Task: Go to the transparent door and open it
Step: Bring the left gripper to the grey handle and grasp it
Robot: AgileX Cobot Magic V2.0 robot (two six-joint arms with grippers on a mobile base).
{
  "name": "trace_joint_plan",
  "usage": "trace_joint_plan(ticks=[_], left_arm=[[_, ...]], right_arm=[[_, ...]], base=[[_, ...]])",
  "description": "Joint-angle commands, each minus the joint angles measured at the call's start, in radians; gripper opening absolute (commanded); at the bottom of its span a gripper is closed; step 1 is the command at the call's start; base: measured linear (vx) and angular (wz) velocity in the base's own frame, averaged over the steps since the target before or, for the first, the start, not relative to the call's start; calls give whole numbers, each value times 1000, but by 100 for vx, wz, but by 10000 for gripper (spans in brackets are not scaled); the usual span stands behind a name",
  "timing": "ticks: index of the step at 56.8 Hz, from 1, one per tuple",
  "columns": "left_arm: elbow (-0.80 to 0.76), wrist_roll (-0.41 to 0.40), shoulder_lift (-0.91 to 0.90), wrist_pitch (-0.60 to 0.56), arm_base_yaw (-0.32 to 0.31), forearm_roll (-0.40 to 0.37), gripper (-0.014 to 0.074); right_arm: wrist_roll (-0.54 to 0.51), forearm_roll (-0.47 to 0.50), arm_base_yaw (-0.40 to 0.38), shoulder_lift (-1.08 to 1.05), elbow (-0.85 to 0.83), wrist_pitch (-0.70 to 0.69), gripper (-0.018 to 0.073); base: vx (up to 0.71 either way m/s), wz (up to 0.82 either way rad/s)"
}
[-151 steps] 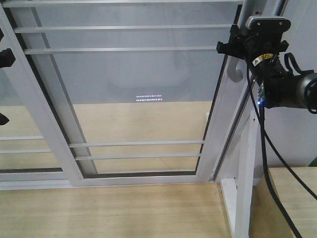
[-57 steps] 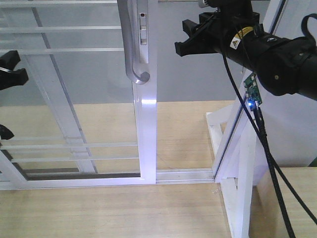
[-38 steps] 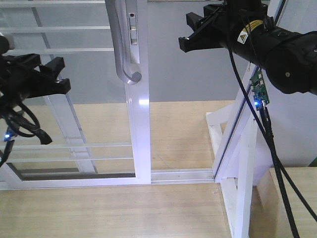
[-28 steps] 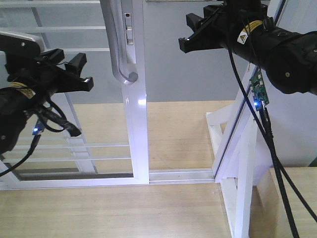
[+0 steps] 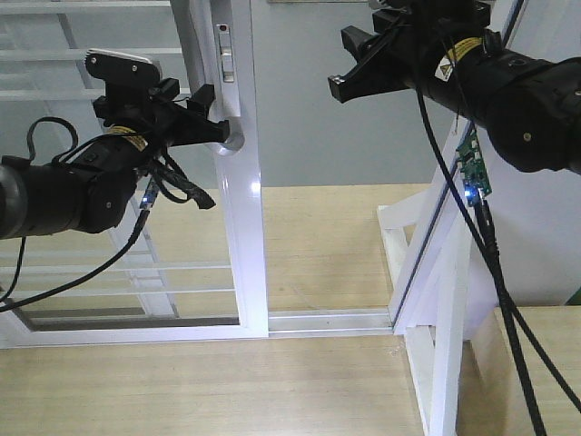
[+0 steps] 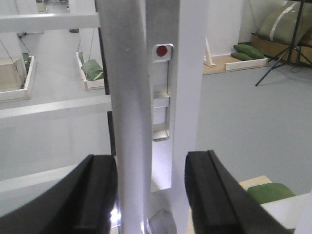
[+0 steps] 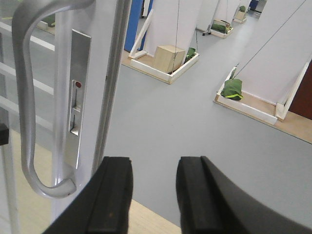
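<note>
Left wrist: left gripper (image 6: 150, 168) jaws straddle transparent door (image 6: 190, 73) handle (image 6: 130, 97), spread; right gripper (image 7: 153, 170) jaws spread.

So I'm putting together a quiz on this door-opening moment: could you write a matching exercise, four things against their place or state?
Column one:
1. left tool
2. right tool
3. long curved silver-grey pull handle
4. small round red indicator

Column two:
A. on the edge of the white-framed transparent door
B. open, in free air to the right of the door
C. just above the lock slot
D. open, straddling the handle

Pairs: 1-D, 2-B, 3-A, 4-C.
</note>
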Motion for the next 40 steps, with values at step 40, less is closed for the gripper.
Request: trace_joint_plan(ticks=[40], left_arm=[[-255, 62, 86, -37, 32, -60, 451]], right_arm=[[-16, 1, -6, -45, -29, -132, 314]], base=[[0, 0]])
